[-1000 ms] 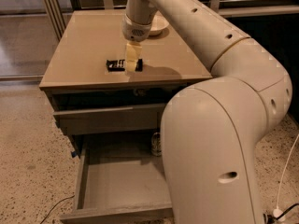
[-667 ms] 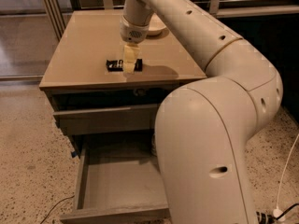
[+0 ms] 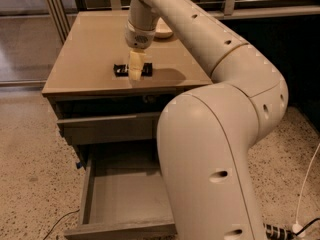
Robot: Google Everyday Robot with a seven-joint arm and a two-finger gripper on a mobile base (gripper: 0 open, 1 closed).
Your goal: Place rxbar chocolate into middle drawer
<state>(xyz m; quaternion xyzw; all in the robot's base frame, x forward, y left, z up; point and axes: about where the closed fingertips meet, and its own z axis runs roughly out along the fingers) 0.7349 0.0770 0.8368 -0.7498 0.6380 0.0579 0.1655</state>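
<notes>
The rxbar chocolate [image 3: 120, 70], a flat black-wrapped bar, lies on the cabinet top near its front edge. My gripper [image 3: 136, 70] points steeply down onto the middle of the bar and hides its centre; both ends of the bar show on either side. The middle drawer [image 3: 120, 194] is pulled out below, with its grey floor and low left wall showing. My arm hides the drawer's right side.
A round cream bowl [image 3: 164, 31] sits at the back of the cabinet top [image 3: 85, 59], behind my wrist. Another grey drawer [image 3: 107, 127] above the open one shows only its flat front. A cable [image 3: 60, 221] lies on the speckled floor at the lower left.
My gripper has come down a little and to the left, onto the bar. My arm's bulk has moved left and covers more of the open drawer. The bar has not moved.
</notes>
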